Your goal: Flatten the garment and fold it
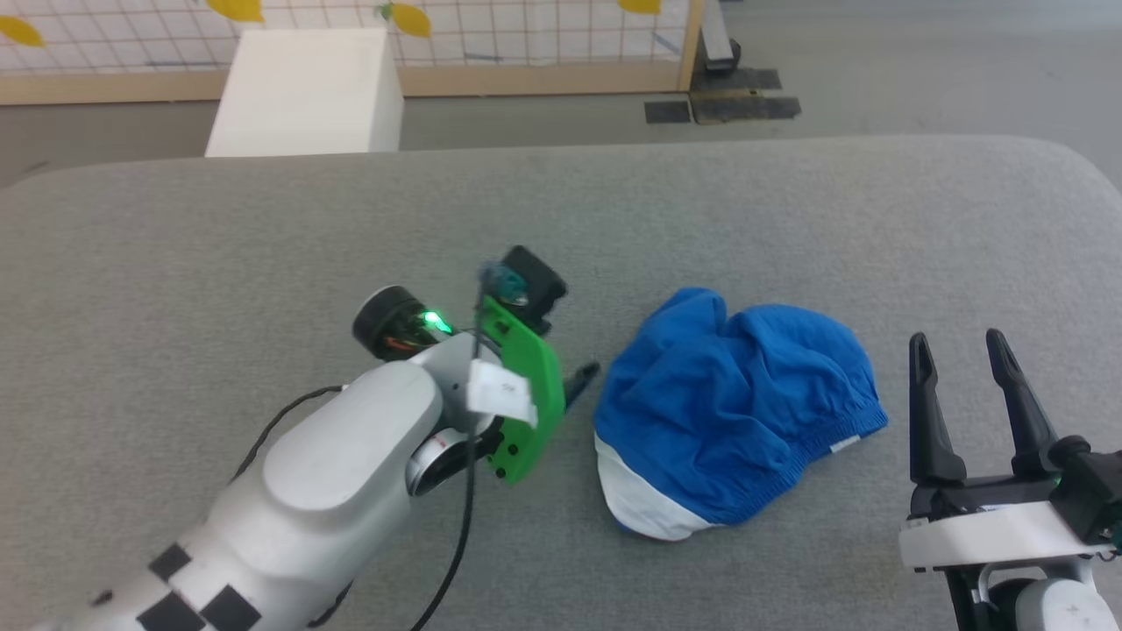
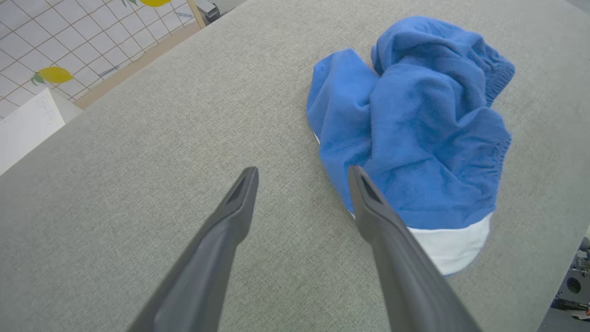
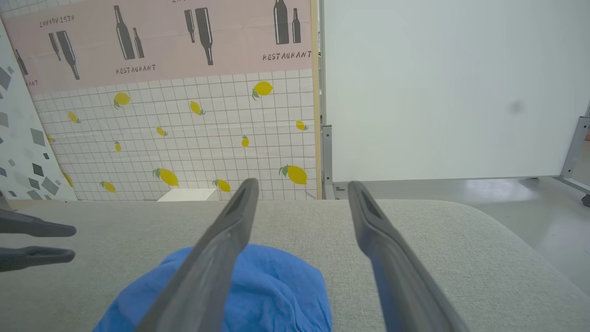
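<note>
the garment [image 1: 736,403], a pair of bright blue soft fabric shorts with white trim, lies in a crumpled heap on the grey cloth-covered table [image 1: 263,245], right of centre in the head view and between the two arms. its gathered elastic waistband [image 1: 815,460] runs along the near-right side, and a white band of trim [image 1: 640,499] shows at the near-left corner. nothing is flat yet; the layers are bunched over one another.

the left gripper [image 2: 302,175] hangs just beside the heap's left edge, its two long dark fingers spread wide and holding nothing. in the left wrist view one fingertip overlaps the blue edge near the white trim, but i cannot tell whether it touches the cloth. the right gripper [image 1: 957,350] stands near the waistband side, a little apart from it, equally wide and empty, with its fingers pointing away across the table.

what could go wrong, as i judge it:
- a pinch into this heap may catch several layers at once, so a pull would drag the lump rather than open it.
- the soft fabric may slip from the slim fingers if only a thin edge is taken.
- if one arm pulls alone, the whole bundle could slide over the table.
- the stretchy waistband may spring back and re-bunch once let go.
</note>
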`<state>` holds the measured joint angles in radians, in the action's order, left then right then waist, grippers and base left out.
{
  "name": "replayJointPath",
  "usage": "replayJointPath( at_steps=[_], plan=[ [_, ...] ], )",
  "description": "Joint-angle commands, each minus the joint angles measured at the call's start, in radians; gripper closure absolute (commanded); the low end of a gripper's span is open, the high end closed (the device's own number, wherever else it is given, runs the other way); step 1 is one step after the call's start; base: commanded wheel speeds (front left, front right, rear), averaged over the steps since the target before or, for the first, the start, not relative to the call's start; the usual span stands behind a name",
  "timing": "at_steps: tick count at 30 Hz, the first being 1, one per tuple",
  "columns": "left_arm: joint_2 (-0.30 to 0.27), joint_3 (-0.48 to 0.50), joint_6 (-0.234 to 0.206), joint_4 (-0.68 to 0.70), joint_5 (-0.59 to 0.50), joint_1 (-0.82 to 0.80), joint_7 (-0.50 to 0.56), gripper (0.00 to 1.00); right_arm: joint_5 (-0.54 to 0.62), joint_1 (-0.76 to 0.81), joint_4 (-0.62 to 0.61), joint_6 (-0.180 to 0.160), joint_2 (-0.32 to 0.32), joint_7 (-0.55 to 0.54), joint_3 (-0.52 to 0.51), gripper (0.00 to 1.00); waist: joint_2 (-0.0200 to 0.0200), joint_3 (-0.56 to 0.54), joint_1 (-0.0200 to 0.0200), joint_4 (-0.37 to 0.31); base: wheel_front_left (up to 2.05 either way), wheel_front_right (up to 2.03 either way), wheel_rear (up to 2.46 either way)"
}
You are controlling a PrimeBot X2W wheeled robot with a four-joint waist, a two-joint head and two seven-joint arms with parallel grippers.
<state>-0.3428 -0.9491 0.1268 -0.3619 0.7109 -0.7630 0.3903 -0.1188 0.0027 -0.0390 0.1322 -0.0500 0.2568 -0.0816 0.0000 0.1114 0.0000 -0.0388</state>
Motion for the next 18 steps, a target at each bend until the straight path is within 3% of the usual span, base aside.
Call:
replayJointPath(
  at_steps=[1,8,15,18],
  plan=[
    [-0.011,-0.04,0.004,0.007,0.035,-0.041,0.031,0.0,-0.008,-0.021,0.002,-0.002,0.0,0.005,0.003,0.0,0.0,0.026,0.0,-0.026,0.0,0.0,0.0],
    [-0.036,-0.281,0.004,-0.004,0.161,-0.176,0.17,0.0,-0.027,-0.063,0.003,-0.002,0.0,0.005,0.003,0.0,0.0,0.087,0.0,-0.089,0.0,0.0,0.0],
    [-0.032,-0.33,0.004,-0.044,0.17,-0.204,0.222,0.0,-0.049,-0.095,0.004,-0.002,0.0,0.005,0.012,0.0,0.0,0.143,0.0,-0.15,0.0,0.0,0.0],
    [-0.035,-0.331,0.004,-0.02,0.125,-0.163,0.31,0.0,-0.055,-0.102,0.008,-0.002,0.0,0.005,0.014,0.0,0.0,0.162,0.0,-0.168,0.0,0.0,0.0]
  ],
)
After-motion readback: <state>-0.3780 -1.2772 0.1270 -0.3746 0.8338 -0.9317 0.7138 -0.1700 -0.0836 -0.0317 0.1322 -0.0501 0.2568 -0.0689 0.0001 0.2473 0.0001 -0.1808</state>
